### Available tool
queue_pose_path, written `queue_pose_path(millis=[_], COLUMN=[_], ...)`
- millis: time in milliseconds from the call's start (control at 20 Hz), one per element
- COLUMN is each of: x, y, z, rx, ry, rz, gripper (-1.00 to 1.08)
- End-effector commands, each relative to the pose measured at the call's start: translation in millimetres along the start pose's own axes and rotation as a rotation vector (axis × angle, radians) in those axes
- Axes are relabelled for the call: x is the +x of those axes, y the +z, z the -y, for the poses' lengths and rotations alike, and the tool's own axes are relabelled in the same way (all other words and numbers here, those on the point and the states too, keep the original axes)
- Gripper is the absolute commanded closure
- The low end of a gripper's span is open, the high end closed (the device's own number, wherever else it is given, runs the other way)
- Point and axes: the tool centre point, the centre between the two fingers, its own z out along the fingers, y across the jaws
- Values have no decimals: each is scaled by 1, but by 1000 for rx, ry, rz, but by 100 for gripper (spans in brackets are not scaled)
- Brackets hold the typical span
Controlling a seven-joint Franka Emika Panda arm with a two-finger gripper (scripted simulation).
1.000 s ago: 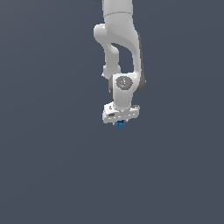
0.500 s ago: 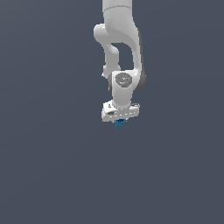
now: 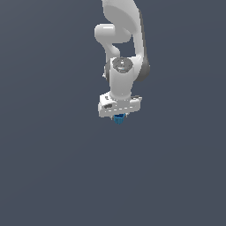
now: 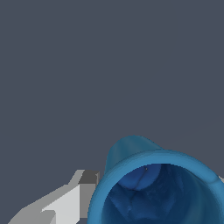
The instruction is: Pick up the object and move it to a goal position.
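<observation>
In the exterior view the object (image 3: 118, 118) is a small blue speck at frame centre, mostly in view just below the gripper (image 3: 119, 116), whose small fingertips show on either side of the object. The arm (image 3: 121, 26) is cut off by the top edge. In the wrist view the object (image 4: 131, 151) runs off the bottom and right edges, and only one grey finger (image 4: 70, 203) shows, cut off at lower left.
</observation>
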Motion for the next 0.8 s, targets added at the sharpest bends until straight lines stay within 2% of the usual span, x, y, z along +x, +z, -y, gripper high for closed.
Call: queue_pose_path(millis=[0, 750], x=[4, 30], y=[-26, -176], z=[-6, -42], rx=[1, 1], ry=[0, 0], rz=[-1, -1], gripper=[108, 108])
